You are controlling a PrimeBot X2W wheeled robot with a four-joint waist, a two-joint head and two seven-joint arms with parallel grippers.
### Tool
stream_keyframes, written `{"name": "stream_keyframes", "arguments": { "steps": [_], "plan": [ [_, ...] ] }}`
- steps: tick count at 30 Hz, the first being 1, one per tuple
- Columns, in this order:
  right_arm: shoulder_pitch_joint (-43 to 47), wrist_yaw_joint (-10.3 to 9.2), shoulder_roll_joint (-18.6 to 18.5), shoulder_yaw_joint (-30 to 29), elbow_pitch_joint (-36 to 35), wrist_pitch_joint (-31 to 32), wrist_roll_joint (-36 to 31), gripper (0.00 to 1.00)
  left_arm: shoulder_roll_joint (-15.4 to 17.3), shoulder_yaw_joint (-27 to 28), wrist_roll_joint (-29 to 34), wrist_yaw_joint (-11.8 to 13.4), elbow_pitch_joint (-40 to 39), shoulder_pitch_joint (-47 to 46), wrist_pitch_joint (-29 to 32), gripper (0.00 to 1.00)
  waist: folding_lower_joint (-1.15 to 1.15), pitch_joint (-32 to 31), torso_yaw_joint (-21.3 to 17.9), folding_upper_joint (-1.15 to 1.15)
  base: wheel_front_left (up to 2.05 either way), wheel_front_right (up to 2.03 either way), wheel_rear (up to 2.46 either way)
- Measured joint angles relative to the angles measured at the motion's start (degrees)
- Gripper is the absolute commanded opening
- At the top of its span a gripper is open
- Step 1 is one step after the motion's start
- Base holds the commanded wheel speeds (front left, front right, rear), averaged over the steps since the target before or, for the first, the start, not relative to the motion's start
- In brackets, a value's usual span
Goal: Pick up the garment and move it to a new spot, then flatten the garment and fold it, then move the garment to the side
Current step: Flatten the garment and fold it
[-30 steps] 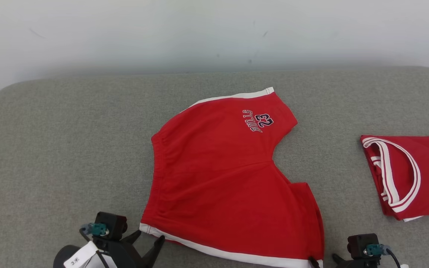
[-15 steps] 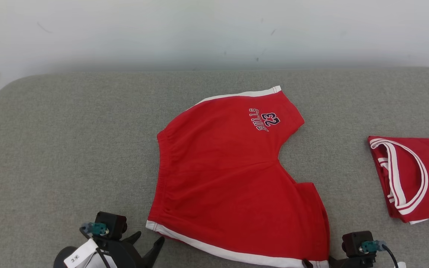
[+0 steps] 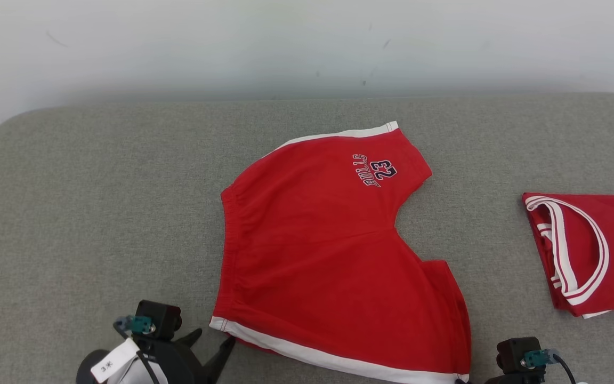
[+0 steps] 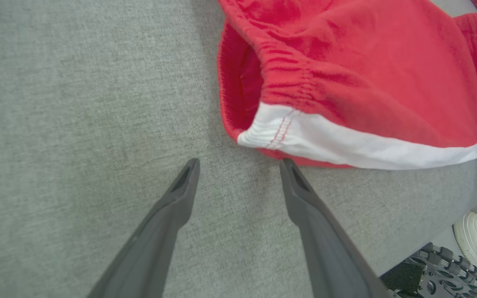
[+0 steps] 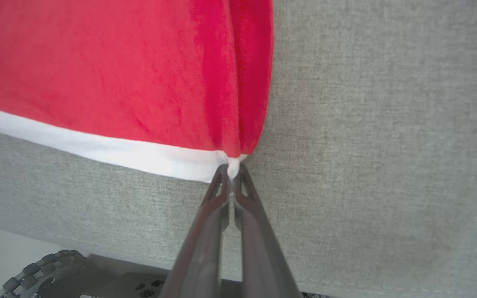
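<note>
Two red garments lie on the grey fabric-covered worktop (image 3: 72, 213). The shorts (image 3: 317, 256) are spread mid-worktop, and their white-trimmed side runs close along the near edge. The right hand (image 5: 231, 174) is closed on the shorts' white corner (image 5: 233, 163) at the near right, with only a small tip of cloth between its fingers. The left hand (image 4: 239, 162) is open and empty, its fingers spread on the bare worktop just beside the waistband corner (image 4: 280, 132), with one tip at the cloth's edge.

The step looks like taking both near corners in order to lift. The left hand should probably slide forward so that both layers of the gaping waistband sit between its fingers before it closes. The right pinch seems shallow, so a slow, level lift with both hands would guard against slipping.

A folded jersey (image 3: 595, 250) lies at the right edge, well apart from the shorts; the carry should stay clear of it. Past the near edge, a white shoe (image 4: 476, 231) stands on the floor.
</note>
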Motion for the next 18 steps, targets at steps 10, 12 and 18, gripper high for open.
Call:
{"name": "stream_keyframes", "arguments": {
  "steps": [10, 12, 18],
  "plan": [
    [-0.03, -0.33, 0.13, 0.0, -0.67, 1.0, -0.01, 0.0, 0.89, 0.35, 0.02, -0.42, -0.32, -1.99, -0.01, 1.0, 0.0, -0.11, -0.3, 0.0, 0.0, 0.0, 0.0],
    [-0.03, -0.49, 0.14, 0.0, -0.88, 1.03, -0.01, 0.0, 1.4, 0.19, 0.21, -0.43, -0.68, -1.99, -0.01, 1.0, 0.0, -0.12, -0.3, 0.0, 0.0, 0.0, 0.0],
    [-0.01, -0.56, 0.16, -0.11, -1.36, 1.51, -0.01, 0.0, 1.69, -0.43, 0.29, -1.14, -3.05, -1.99, -0.07, 0.74, 0.0, -0.16, -0.2, 0.0, 0.0, 0.0, 0.0]
  ]
}}
